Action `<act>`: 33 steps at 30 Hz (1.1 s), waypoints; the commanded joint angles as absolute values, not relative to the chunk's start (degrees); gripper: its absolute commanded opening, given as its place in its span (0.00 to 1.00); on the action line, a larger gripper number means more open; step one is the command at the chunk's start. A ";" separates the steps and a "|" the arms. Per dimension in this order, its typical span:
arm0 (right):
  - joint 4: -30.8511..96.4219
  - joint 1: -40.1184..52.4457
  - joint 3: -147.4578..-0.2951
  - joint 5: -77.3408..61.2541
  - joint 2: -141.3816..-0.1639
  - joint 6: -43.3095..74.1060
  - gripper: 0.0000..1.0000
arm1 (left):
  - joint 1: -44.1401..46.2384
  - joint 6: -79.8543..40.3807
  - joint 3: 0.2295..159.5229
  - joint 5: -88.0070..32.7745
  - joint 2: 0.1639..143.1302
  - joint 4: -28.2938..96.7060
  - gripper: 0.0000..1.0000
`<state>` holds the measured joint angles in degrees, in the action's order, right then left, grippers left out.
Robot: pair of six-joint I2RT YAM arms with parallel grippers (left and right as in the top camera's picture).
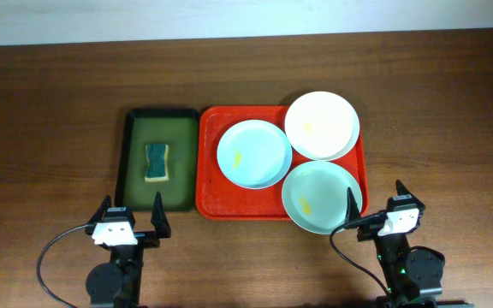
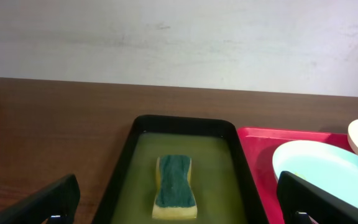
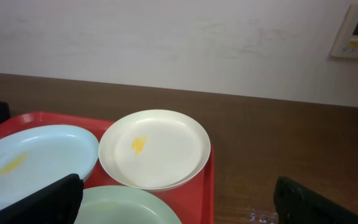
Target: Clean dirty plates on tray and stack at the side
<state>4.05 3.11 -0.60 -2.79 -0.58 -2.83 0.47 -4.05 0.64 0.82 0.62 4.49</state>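
The red tray (image 1: pixel 210 193) lies at the table's middle and holds three plates, each with a small yellow smear. The white plate (image 1: pixel 321 125) is at the back right, the pale blue plate (image 1: pixel 254 153) at the left, and the pale green plate (image 1: pixel 321 198) at the front right, over the rim. My right gripper (image 1: pixel 375 202) stands open just right of the green plate, empty. In the right wrist view the white plate (image 3: pixel 157 149) lies ahead between the fingers (image 3: pixel 42 205). My left gripper (image 1: pixel 132 214) stands open and empty in front of the green tray.
A dark green tray (image 1: pixel 135 162) sits directly left of the red tray, with a yellow sponge with a dark green top (image 1: pixel 157 162) lying in it. In the left wrist view the sponge (image 2: pixel 175 186) is straight ahead. Bare wooden table surrounds both trays.
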 commanded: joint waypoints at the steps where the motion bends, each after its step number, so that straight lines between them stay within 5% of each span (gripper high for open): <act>1: 4.34 3.31 -0.32 -2.31 -0.32 -2.76 0.99 | 0.64 -3.36 0.54 -0.12 0.36 4.80 1.00; 33: 4.34 3.31 -0.32 -2.31 -0.32 -2.76 0.99 | 0.64 -8.56 0.58 -4.32 0.40 2.66 0.98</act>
